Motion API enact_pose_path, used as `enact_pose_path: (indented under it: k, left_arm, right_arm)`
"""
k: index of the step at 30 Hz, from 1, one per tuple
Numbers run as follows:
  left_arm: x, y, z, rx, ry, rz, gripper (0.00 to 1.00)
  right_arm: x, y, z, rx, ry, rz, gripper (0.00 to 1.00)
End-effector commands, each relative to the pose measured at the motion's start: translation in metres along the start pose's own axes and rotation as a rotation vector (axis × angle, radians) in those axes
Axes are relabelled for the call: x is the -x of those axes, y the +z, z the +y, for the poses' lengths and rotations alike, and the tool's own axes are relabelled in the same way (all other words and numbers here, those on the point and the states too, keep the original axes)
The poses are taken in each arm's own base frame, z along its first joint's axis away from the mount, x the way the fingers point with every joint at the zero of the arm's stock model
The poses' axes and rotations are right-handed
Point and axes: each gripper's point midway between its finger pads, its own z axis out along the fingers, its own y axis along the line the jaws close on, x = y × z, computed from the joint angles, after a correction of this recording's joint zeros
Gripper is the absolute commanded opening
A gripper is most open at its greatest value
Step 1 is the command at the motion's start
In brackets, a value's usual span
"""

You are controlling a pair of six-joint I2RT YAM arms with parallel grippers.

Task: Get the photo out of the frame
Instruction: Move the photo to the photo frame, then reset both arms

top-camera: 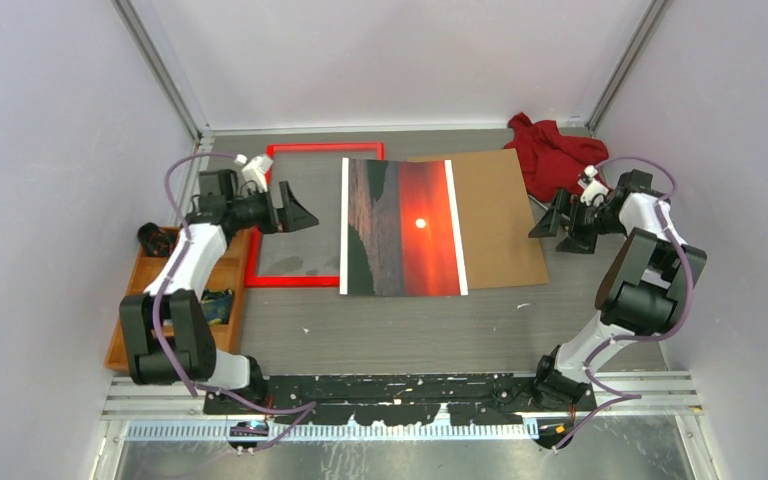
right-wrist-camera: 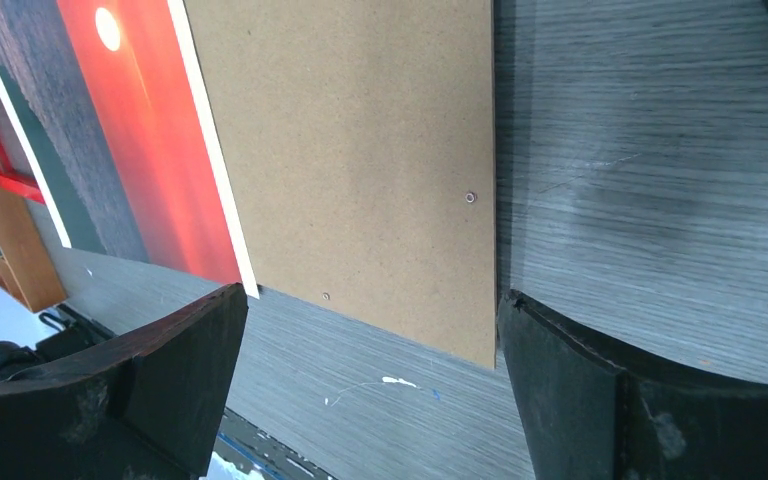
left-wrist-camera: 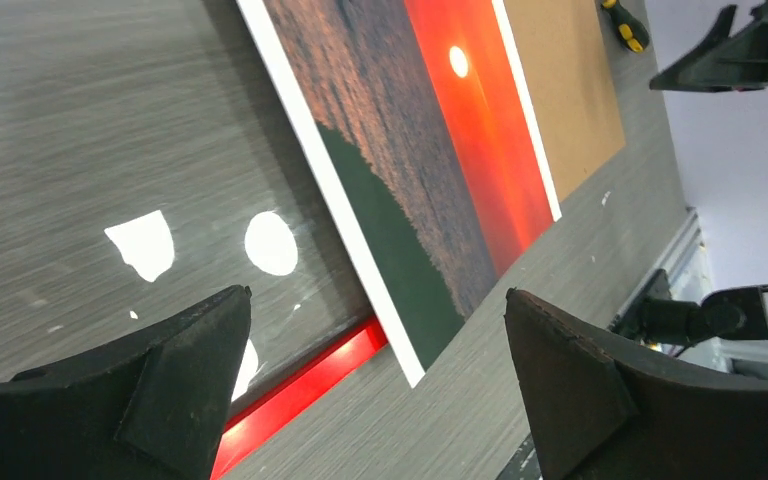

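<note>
The photo (top-camera: 403, 228), a sunset print with white side strips, lies flat in the middle of the table. Its left edge overlaps the right side of the red frame (top-camera: 295, 281), and its right part rests on the brown backing board (top-camera: 495, 215). My left gripper (top-camera: 305, 210) hovers open over the frame's inside, left of the photo, holding nothing. In the left wrist view the photo's near corner (left-wrist-camera: 430, 150) and the frame's bar (left-wrist-camera: 300, 385) lie between the jaws of the left gripper (left-wrist-camera: 378, 293). My right gripper (top-camera: 552, 228) is open and empty beside the board's right edge (right-wrist-camera: 360, 150).
A red cloth (top-camera: 555, 150) lies crumpled at the back right. A wooden tray (top-camera: 130, 330) with small items sits along the left edge by the left arm. A yellow-and-black tool handle (left-wrist-camera: 625, 25) lies beyond the board. White walls close in both sides.
</note>
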Motion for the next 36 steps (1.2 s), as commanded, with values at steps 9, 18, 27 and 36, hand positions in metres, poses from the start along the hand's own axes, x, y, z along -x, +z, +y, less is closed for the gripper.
enact_pose_path:
  k: [9, 18, 27, 36]
  left_arm:
    - [0.034, -0.113, 0.004, 0.351, 0.329, -0.199, 1.0]
    - [0.004, -0.125, -0.02, 0.312, 0.426, -0.157, 1.0]
    - [-0.005, -0.135, -0.055, 0.218, 0.504, -0.159, 1.0]
    - [-0.017, -0.155, -0.11, 0.109, 0.657, -0.236, 1.0]
  right_arm:
    - [0.031, -0.069, 0.04, -0.167, -0.14, -0.19, 1.0]
    - [0.003, -0.082, 0.162, -0.094, -0.428, -0.219, 1.0]
    - [-0.053, -0.077, 0.239, 0.147, -0.668, -0.073, 1.0]
    - [-0.066, -0.147, 0.273, 0.225, -0.762, -0.445, 1.0]
